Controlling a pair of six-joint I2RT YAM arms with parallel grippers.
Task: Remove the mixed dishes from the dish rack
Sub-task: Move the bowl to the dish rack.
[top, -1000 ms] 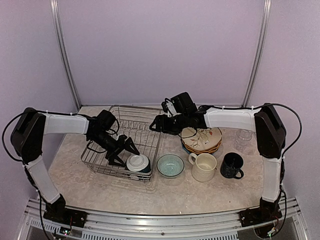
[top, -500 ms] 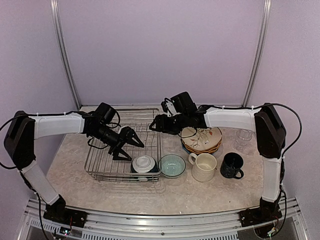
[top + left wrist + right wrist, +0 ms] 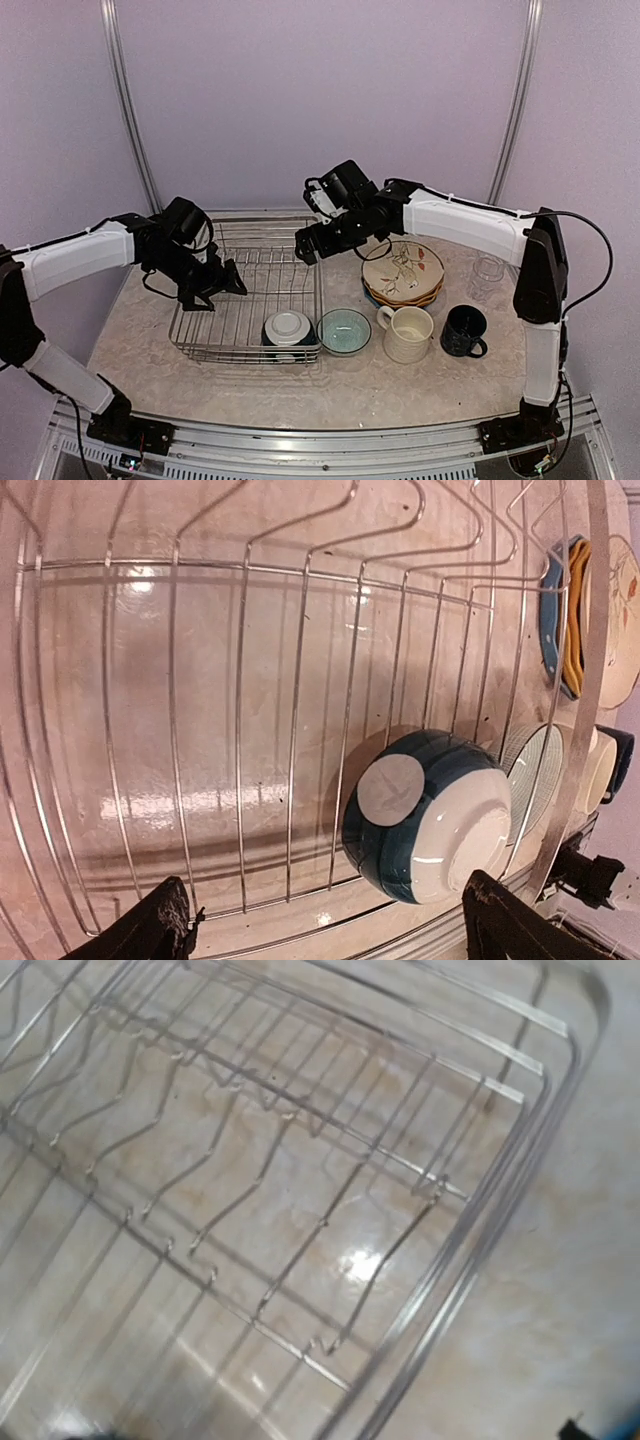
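Rack floor: the dish rack (image 3: pixel 215 345) is bare wire over most of its bottom, with room to reach down
Prongs: rows of upright wire prongs (image 3: pixel 300 1120) stand across the far part
Front right corner: an upturned bowl (image 3: pixel 428 815) fills it, close to the rails
Above the rack: left fingers (image 3: pixel 165 925) over the left half, right fingers (image 3: pixel 303 252) over the far right corner, with a gap between them
Right of the rack: a teal bowl (image 3: pixel 343 331) just beside the rail, then a cream mug (image 3: pixel 408 334) and a navy mug (image 3: pixel 463 332), close together; plates (image 3: pixel 403 275) and a glass (image 3: pixel 488 272) behind
Bench (image 3: pixel 350 390): an open strip along the front

The rack (image 3: pixel 250 300) is shiny bare metal wire, the bowl (image 3: pixel 430 815) in it glossy glazed ceramic, the bench (image 3: pixel 400 385) smooth, marbled, with a polished sheen.
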